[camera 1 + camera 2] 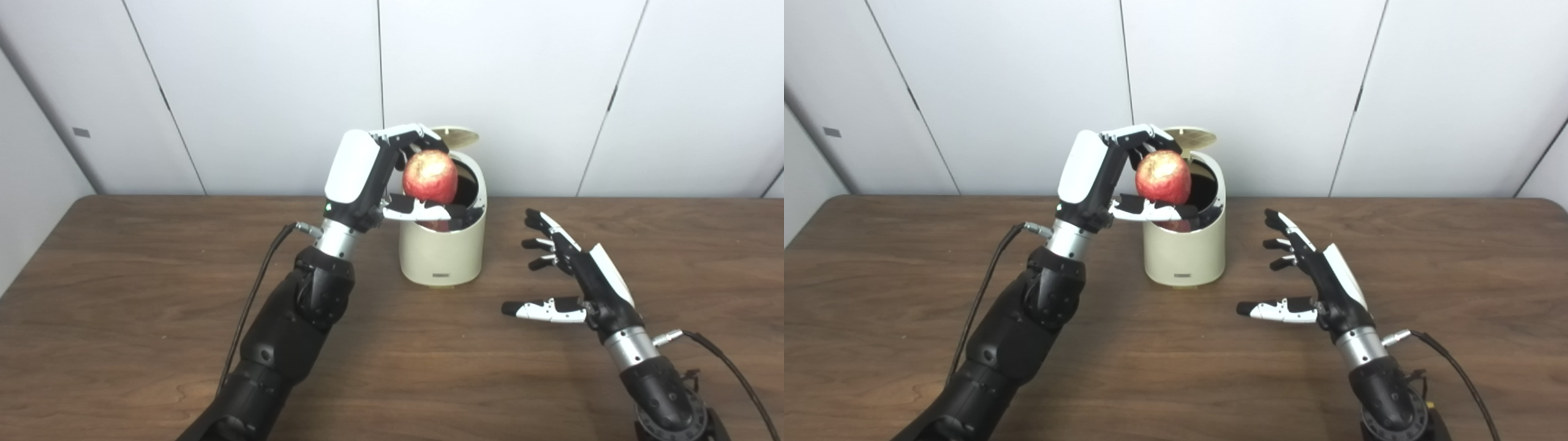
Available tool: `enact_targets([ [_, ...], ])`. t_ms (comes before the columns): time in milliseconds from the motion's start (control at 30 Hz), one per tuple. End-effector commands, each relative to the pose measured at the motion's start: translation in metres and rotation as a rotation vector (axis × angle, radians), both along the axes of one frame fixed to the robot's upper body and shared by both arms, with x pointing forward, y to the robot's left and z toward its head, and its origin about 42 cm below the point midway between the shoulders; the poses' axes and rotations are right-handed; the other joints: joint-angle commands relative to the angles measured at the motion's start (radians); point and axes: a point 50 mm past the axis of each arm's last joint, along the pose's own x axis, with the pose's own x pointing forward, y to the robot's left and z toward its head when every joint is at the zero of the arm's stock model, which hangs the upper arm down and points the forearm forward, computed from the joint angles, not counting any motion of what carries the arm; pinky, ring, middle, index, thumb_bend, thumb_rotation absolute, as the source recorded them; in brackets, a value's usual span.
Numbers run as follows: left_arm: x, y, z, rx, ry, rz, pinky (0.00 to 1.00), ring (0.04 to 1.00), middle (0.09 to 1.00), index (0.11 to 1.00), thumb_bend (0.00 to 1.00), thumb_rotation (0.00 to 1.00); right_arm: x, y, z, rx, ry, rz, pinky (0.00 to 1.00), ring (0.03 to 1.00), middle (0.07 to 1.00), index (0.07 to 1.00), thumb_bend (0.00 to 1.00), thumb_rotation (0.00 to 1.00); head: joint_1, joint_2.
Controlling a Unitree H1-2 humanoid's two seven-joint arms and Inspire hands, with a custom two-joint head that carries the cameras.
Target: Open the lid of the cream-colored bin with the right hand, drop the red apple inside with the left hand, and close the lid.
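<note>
Red apple [430, 176] with pale speckles; cream bin [442, 245], dark inside; black-and-white hands; dark brown wood-grain tabletop [429, 367]; white wall panels [502, 73].

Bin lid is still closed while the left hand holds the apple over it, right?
No. The left eye view shows the lid raised behind the bin, its mouth open. The left hand does hold the apple over it.

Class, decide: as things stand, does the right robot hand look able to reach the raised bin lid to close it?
Probably yes. The right robot hand is open and holds nothing, and bare table lies between it and the bin. The left robot hand, holding the apple at the opening, sits just left of the lid.
</note>
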Motion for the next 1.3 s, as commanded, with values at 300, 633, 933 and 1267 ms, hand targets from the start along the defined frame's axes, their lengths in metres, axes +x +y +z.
enact_targets([
  [300,0.023,-0.017,0.030,-0.009,-0.147,0.003,0.29,0.382,0.482,0.533,0.50,0.00,0.005,0.004,0.024,0.019,-0.083,-0.011,0.63,0.810,0.911,0.915,0.74,0.21,-0.012,0.001],
  [633,0.039,-0.019,0.020,0.019,-0.149,0.041,0.28,0.380,0.485,0.533,0.50,0.00,0.004,0.003,0.027,0.014,-0.087,-0.021,0.69,0.821,0.904,0.914,0.75,0.23,-0.023,0.002],
  [933,0.044,-0.018,0.011,0.081,-0.133,0.074,0.35,0.396,0.491,0.544,0.50,0.00,0.002,0.002,0.027,0.020,-0.090,-0.027,0.70,0.822,0.898,0.913,0.75,0.23,-0.024,0.003],
  [1267,0.038,-0.017,0.015,0.100,-0.158,0.073,0.48,0.537,0.595,0.627,0.90,0.06,0.005,0.001,0.022,0.022,-0.096,-0.015,0.63,0.806,0.904,0.919,0.74,0.25,-0.014,0.003],
])
